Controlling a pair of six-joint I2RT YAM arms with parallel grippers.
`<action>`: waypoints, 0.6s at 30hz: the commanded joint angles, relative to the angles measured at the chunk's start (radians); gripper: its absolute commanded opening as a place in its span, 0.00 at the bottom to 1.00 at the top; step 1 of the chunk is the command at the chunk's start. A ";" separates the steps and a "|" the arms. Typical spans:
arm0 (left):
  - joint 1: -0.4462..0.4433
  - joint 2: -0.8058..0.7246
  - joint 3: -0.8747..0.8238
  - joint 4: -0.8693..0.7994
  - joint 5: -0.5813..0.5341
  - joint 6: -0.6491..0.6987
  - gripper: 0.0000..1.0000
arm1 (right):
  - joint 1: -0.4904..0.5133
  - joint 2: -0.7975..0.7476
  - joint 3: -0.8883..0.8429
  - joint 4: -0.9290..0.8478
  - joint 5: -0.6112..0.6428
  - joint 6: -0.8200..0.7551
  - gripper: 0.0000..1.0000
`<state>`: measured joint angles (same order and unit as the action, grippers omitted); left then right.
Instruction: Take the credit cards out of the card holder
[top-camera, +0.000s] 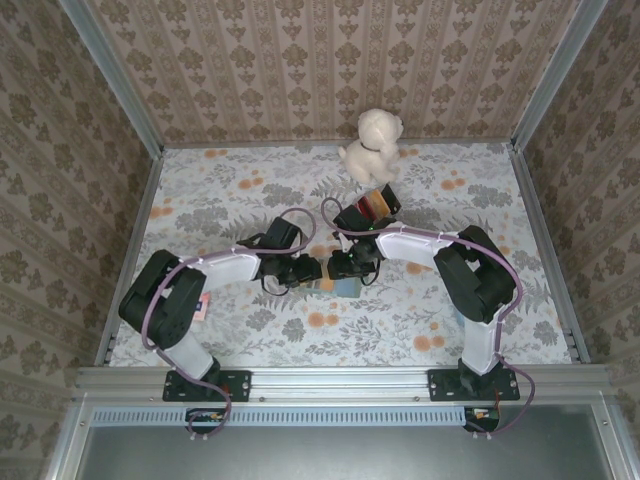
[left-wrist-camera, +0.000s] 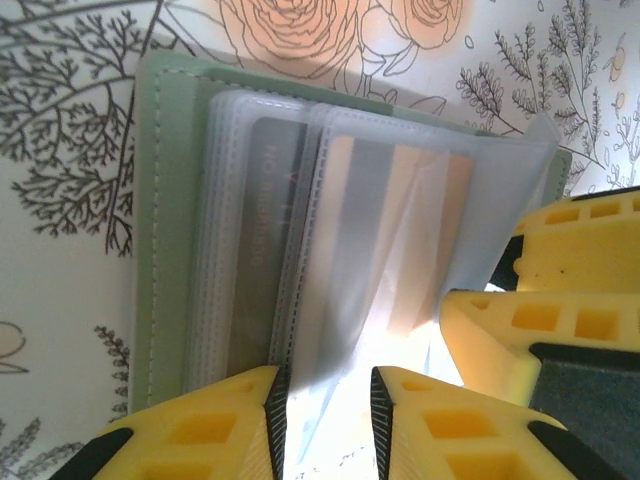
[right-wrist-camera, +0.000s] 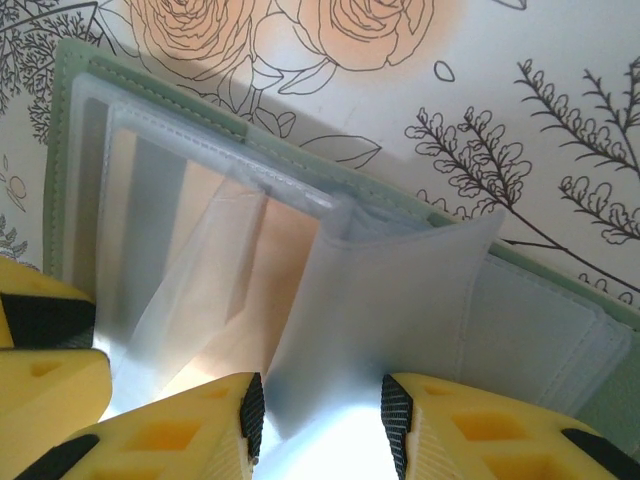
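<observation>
The sage-green card holder lies open on the floral table between both grippers. In the left wrist view its green cover is at the left, with clear sleeves holding a grey credit card and a striped orange-and-grey card. My left gripper stands partly open, a lifted clear sleeve rising between its jaws. My right gripper is shut on the edges of a bowed light blue flap of the card holder. The striped card sits in its sleeve to the left.
A white plush dog stands at the back, with a red-yellow-black striped block just in front of it. A small white-and-pink card lies by the left arm. The two grippers work almost touching; patterned walls enclose the table.
</observation>
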<state>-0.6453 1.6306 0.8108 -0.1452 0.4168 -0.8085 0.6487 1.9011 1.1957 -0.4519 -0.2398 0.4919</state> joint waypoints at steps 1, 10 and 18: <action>-0.013 -0.040 -0.007 0.109 0.104 -0.020 0.30 | 0.000 0.050 -0.045 -0.005 0.002 -0.011 0.42; -0.007 -0.055 -0.015 0.141 0.132 -0.030 0.30 | -0.009 0.008 -0.064 0.017 -0.014 0.004 0.42; -0.009 -0.052 -0.017 0.141 0.130 -0.034 0.30 | -0.024 -0.103 -0.106 0.038 -0.029 0.040 0.43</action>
<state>-0.6495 1.6070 0.7982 -0.0319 0.5282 -0.8310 0.6323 1.8435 1.1202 -0.3912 -0.2657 0.5056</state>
